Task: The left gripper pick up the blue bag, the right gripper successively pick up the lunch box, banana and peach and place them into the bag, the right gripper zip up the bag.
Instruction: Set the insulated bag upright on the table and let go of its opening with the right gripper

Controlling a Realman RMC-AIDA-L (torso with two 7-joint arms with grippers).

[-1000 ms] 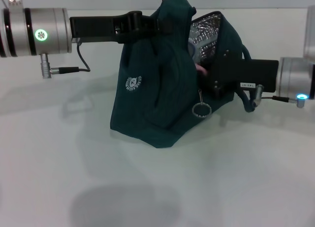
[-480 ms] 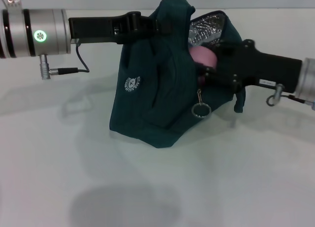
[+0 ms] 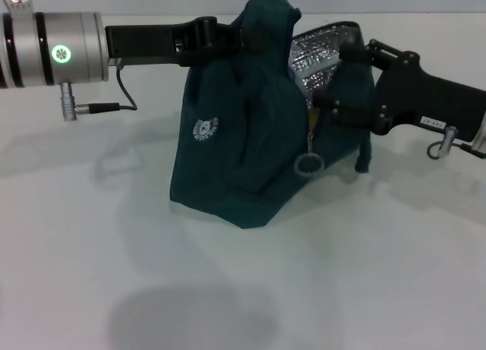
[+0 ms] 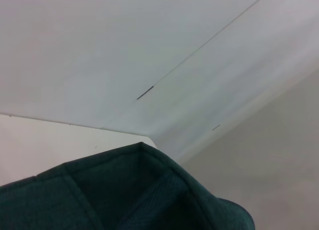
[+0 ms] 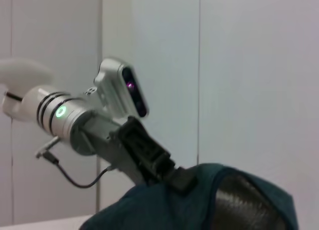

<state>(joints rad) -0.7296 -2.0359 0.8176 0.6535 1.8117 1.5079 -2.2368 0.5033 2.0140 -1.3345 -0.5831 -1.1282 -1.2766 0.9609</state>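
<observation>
While the left gripper [image 3: 241, 39] pinches the blue bag [image 3: 243, 152] by its peak, the right gripper [image 3: 334, 84] sits at the foil-lined mouth, fingers opening. Soft fabric will likely sag; take the ring pull [image 3: 309, 165]. Bag stands upright on the table [image 3: 243, 289], mouth facing the robot's right.

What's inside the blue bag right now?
Inside the dark teal-blue fabric bag, only crinkled silver foil lining shows through the open mouth. Anything lower is hidden by fabric and the black right tool.

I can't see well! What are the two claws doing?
Left gripper: jaws shut on the blue bag, holding its top up.
Right gripper: at the bag's opening, jaws opening.
</observation>
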